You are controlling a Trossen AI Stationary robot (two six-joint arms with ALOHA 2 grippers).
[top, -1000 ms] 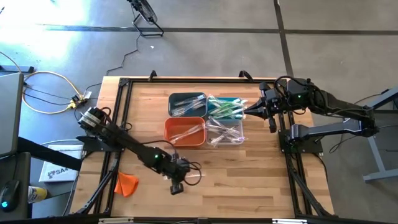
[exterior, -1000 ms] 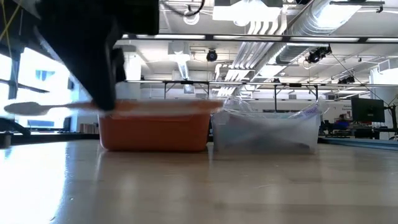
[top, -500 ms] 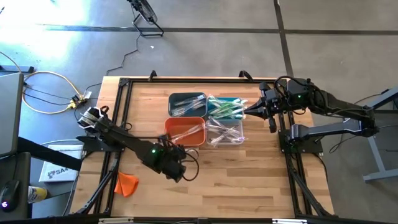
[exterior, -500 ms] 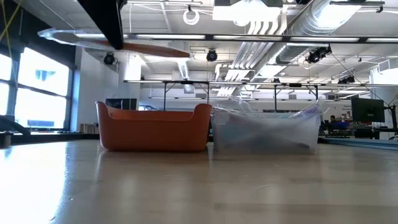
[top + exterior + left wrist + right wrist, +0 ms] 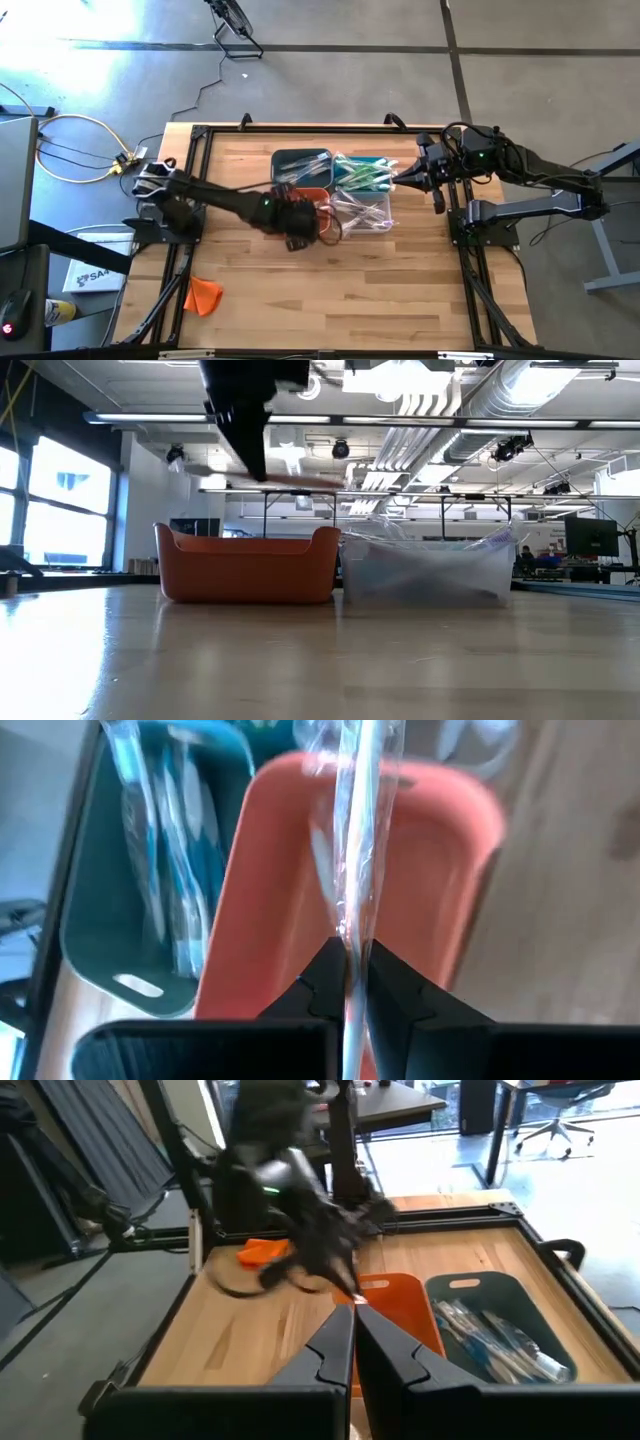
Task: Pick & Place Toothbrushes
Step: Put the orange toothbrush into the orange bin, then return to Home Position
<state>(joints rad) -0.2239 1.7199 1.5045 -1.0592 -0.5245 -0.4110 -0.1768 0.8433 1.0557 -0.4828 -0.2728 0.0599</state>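
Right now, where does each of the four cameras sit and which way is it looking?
High: overhead, straight down; both arms, four bins.
Low: table height, level; orange bin, left gripper above.
Left wrist: over the orange bin; own fingers grip a toothbrush.
Right wrist: table edge, facing the left arm; right gripper.
All show the orange bin.

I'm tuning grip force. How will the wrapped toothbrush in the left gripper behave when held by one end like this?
The toothbrush sticks straight out from the left gripper above the orange bin, so its handle is probably stiff and light. Its clear glossy wrapper looks slick and loose, so it may slide between the fingers. The wrapper likely crinkles rather than breaks.
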